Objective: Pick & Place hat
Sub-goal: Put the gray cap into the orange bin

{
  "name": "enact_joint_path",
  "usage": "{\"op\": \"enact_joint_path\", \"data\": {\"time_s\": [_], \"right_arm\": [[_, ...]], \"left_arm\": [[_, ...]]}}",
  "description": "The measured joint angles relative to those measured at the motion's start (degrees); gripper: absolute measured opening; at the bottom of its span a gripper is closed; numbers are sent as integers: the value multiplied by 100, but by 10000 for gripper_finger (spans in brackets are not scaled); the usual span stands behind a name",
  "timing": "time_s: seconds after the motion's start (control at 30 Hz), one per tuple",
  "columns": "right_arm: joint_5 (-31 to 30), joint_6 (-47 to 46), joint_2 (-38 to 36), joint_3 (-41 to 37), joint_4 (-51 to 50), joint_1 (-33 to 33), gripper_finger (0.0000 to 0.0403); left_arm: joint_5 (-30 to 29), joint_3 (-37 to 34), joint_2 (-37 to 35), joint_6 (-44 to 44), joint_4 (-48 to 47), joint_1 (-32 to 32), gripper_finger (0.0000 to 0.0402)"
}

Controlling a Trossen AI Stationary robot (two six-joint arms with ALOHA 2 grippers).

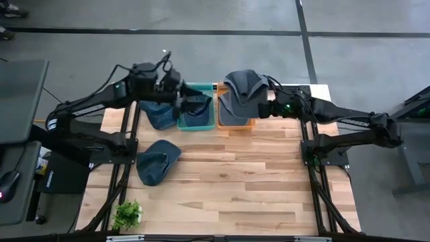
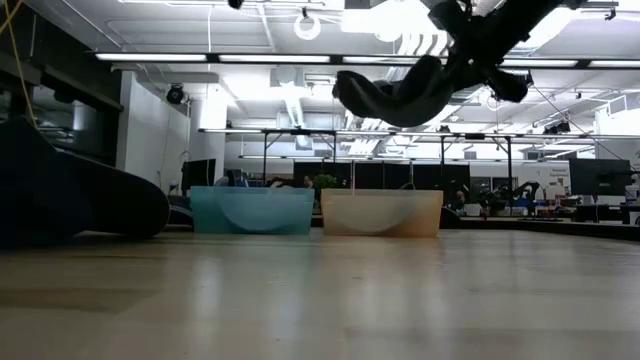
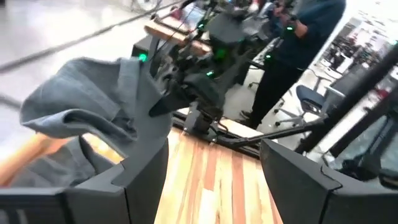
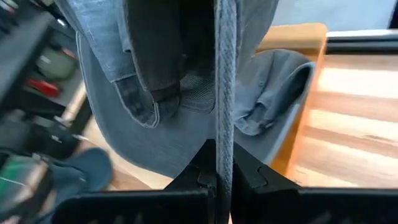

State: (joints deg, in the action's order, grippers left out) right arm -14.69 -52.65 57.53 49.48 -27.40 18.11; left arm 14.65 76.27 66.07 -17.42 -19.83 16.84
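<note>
The orange translucent plastic bin (image 1: 235, 123) stands at the far edge of the light wooden slatted table (image 1: 228, 181), touching the teal translucent plastic bin (image 1: 197, 125) on its left side. The right gripper (image 1: 263, 107) hangs above the orange bin's right edge, its fingers pressed together on the fabric of a grey denim cap (image 1: 244, 91), which dangles in the air over that bin; in the right wrist view a strip of the cap's cloth (image 4: 225, 93) runs between the closed fingers. A second grey cap (image 1: 232, 113) lies inside the orange bin, under the held one.

The left gripper (image 1: 183, 99) hovers over the teal bin, just left of the orange bin, with its fingers (image 3: 140, 180) spread and nothing between them. A dark blue cap (image 1: 199, 105) lies in the teal bin. Another dark blue cap (image 1: 158, 114) rests on the table against the teal bin's far side from the orange bin, and a third dark blue cap (image 1: 156, 161) lies on the table, nearer the front, well apart from the orange bin. A small green potted plant (image 1: 127, 214) stands at the table's front left corner.
</note>
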Motion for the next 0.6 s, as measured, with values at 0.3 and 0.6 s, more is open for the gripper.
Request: {"op": "enact_joint_path", "data": {"time_s": [0.3, 0.6], "right_arm": [[486, -741, -149, -1265, 2134, 144, 4], [1321, -1142, 501, -1428, 3020, 917, 4]], "left_arm": [[22, -1159, -1331, -25, 584, -431, 250], [-185, -2543, -2223, -721, 2128, -758, 250]]}}
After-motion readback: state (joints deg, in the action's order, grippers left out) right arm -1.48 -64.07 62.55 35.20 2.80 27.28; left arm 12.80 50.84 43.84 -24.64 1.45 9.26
